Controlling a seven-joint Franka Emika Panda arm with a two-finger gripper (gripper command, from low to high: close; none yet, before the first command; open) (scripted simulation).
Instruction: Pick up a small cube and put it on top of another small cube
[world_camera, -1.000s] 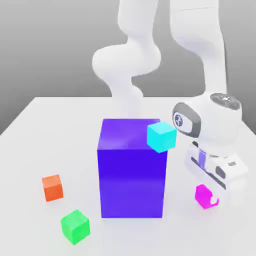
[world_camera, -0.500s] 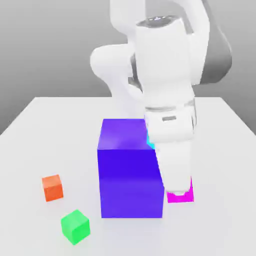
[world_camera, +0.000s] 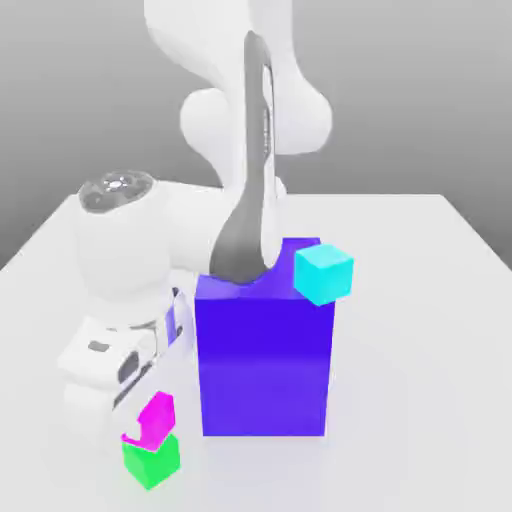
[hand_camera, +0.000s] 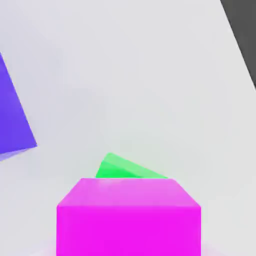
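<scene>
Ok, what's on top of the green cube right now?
The magenta cube sits over the green cube and covers much of its upper part. Whether their faces fully meet can't be seen.

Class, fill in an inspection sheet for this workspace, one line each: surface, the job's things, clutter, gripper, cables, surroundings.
Surface: pale, plain table.
Job's things: magenta cube at the gripper, directly above or on the green cube; contact between the cubes cannot be told.
Clutter: large purple-blue block to the cubes' right in the exterior view; cyan cube at the block's upper right corner.
Gripper: low over the green cube; open or shut cannot be told.
Cables: nothing seen.
Surroundings: plain grey background beyond the table.
</scene>
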